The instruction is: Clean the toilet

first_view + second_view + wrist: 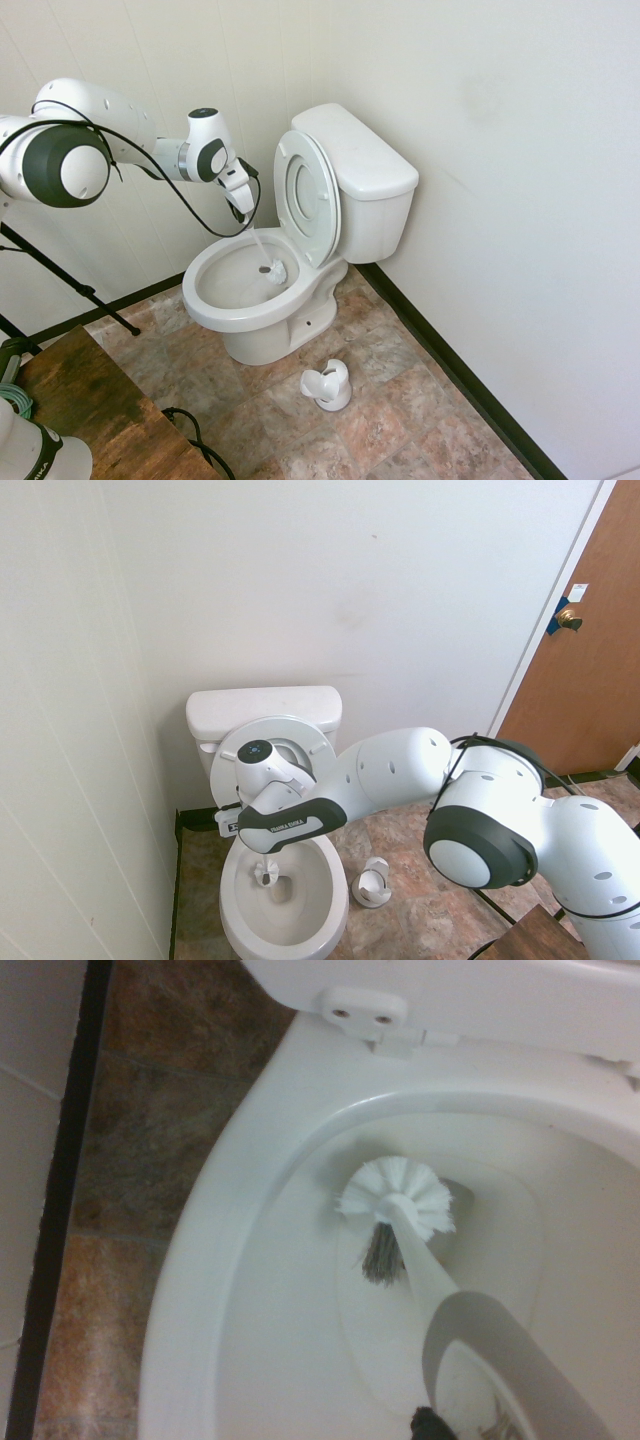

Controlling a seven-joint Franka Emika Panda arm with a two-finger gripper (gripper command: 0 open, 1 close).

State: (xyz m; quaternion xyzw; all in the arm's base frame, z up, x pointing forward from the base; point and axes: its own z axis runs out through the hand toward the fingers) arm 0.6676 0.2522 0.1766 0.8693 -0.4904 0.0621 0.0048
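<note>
The toilet (300,250) stands on the floor (400,400) with its tank (360,165) against the wall (480,150). The lid and seat (308,195) are raised, leaning back on the tank. The claw (243,203) hangs above the bowl (215,305), closed on the handle of a brush (272,268) whose head is down inside the bowl, near the drain. A brush holder (328,385) sits on the floor beside the toilet's base, apart from it.

You get bright, even, soft light with faint shadows in both wide views, their edges slightly bowed, while the wrist view is mildly blurred, especially the white plastic brush handle (470,1330) up close.
</note>
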